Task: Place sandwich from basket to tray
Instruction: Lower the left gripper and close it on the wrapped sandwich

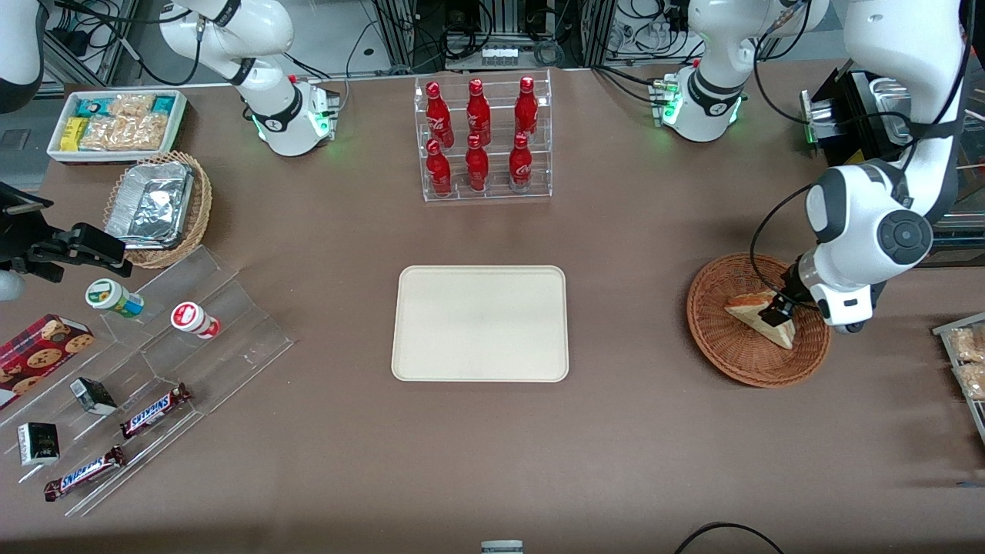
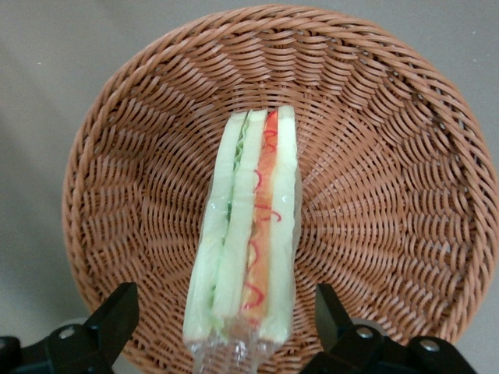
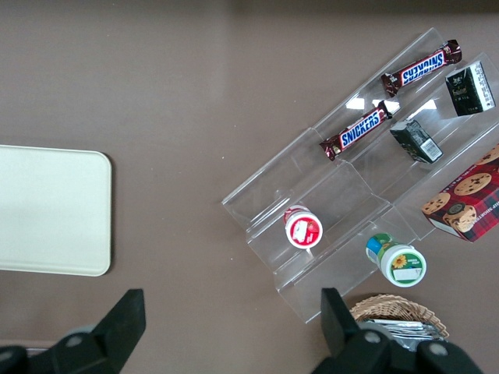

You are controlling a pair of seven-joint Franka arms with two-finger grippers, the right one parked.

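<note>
The sandwich [image 1: 762, 315], a wrapped wedge of white bread with red and green filling, lies in the reddish-brown wicker basket [image 1: 723, 346] toward the working arm's end of the table. The left gripper [image 1: 777, 312] hangs low over the sandwich. In the left wrist view the sandwich [image 2: 249, 234] stands on edge in the basket [image 2: 390, 195]. The gripper [image 2: 226, 323] is open, one finger on each side of the sandwich's near end, with a gap on both sides. The cream tray [image 1: 481, 323] lies bare at the table's middle.
A clear rack of red bottles [image 1: 481, 138] stands farther from the front camera than the tray. Toward the parked arm's end are a tan basket with a foil container [image 1: 158, 204], a white snack tub [image 1: 115, 123] and a clear stepped stand [image 1: 154, 385] with snacks.
</note>
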